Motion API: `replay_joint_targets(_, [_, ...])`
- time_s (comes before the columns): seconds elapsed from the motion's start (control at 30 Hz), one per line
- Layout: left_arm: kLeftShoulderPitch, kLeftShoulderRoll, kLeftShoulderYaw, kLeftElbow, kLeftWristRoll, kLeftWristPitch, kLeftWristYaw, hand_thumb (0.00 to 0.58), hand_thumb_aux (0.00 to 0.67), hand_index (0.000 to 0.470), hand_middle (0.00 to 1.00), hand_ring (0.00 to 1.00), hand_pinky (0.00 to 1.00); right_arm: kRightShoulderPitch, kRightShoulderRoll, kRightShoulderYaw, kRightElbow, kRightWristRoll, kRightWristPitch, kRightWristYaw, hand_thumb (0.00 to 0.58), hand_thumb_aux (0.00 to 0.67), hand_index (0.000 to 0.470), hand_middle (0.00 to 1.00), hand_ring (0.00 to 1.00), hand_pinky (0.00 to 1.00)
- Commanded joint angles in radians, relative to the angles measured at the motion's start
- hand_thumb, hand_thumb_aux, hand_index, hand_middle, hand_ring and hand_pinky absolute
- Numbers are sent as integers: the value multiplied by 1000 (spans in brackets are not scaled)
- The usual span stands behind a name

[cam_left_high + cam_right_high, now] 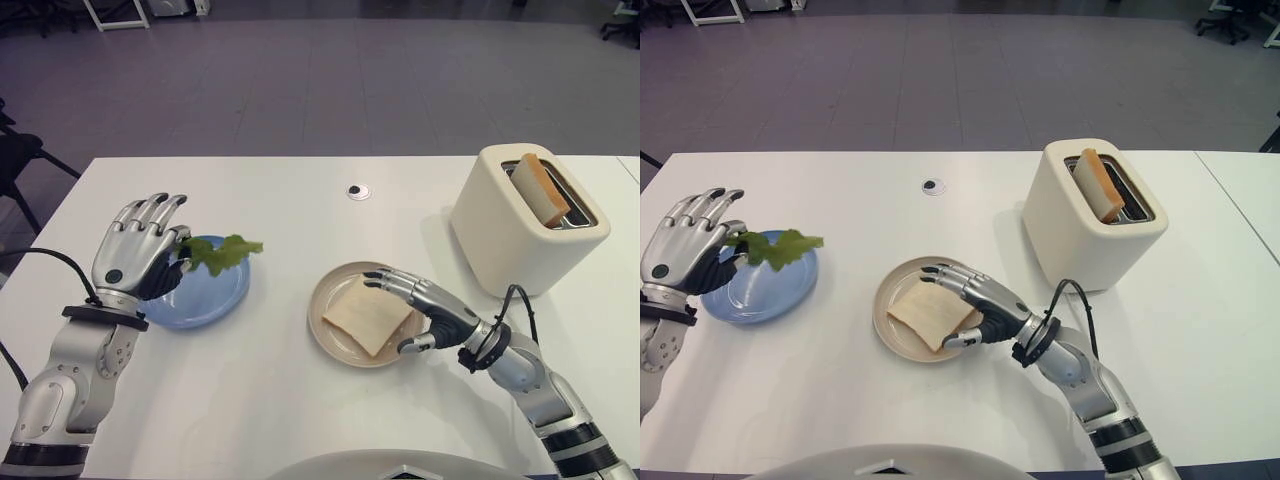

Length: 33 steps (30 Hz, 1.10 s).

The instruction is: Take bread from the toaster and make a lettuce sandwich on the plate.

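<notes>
My left hand [138, 252] is raised above the near-left rim of the blue plate [205, 300]. It pinches the stem end of a lettuce leaf [226, 251] between thumb and fingers, so the leaf hangs out over that plate, lifted clear and ready to carry across. My right hand [425, 305] lies low over the beige plate [325, 296], grasping nothing. Its fingers are stretched out above the slice of bread [362, 318] that rests there, and I judge the slice to be the sandwich's base. The thumb sits by the plate's near edge.

A second slice [541, 190] stands tilted in the slot of the cream toaster [515, 240], well to the right and behind, within my right arm's reach once the lettuce is down.

Everything stands on a plain white table [260, 400], smooth and matte, with a small round dark fitting [358, 191] set near its far edge. Beyond it stretches a grey floor [300, 80], with chair and furniture legs at the corners.
</notes>
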Motion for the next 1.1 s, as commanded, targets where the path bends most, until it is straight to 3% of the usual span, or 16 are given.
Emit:
replay_joint_targets(0.03, [-111,-131,-146,-139,-92,21,-122,580,670,470,0,0,0,-45,23,-92,28,54,66,-41,0,0,0,0,0,0])
replay_joint_targets(0.2, [-215,-273,-367,-76,-4,-11,-153,580,670,470,0,0,0,-60,41,-203,41,184,123,-60,0,0,0,0,0,0])
replay_joint_targets(0.4, [-323,-348,-623,164,303,-75,-62,580,670,470,0,0,0,-66,57,-215,53,221,137,-42,0,0,0,0,0,0])
replay_joint_targets(0.73, [-446,-387,-692,271,425,-98,26,580,670,470,0,0,0,-77,82,-202,85,208,127,-31,0,0,0,0,0,0])
replay_joint_targets(1.1, [-457,-335,-648,232,445,-87,44,580,670,470,0,0,0,-77,85,-193,102,205,119,-25,0,0,0,0,0,0])
